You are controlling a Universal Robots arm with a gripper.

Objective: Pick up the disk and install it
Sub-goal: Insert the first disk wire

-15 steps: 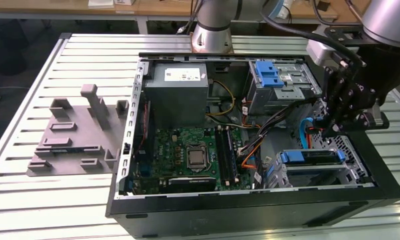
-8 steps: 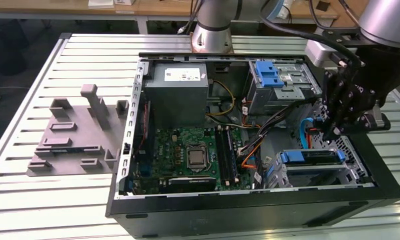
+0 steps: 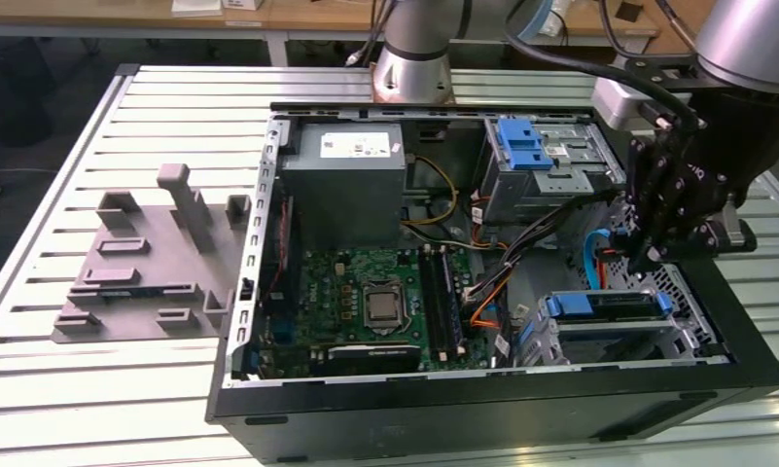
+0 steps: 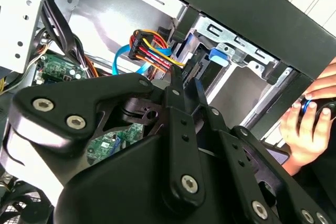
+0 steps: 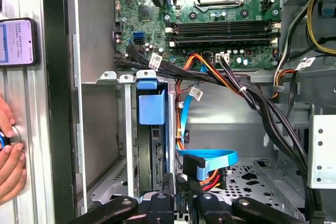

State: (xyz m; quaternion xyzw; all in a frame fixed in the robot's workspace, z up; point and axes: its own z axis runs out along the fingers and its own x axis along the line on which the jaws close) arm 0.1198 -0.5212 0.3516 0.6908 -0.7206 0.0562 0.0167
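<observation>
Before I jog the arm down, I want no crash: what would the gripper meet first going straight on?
The gripper points down into the case. Straight ahead looks like the black connector by the blue cable, with the disk seated in its bay off to the side. Depth is unclear, so the cable could touch first.

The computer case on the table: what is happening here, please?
The robot arm's gripper hangs over the open computer case, beside the drive bay at the exterior view's right. The disk, in its blue bracket, sits in that bay, and the gripper looks apart from it. A person's hand rests outside the case.
</observation>
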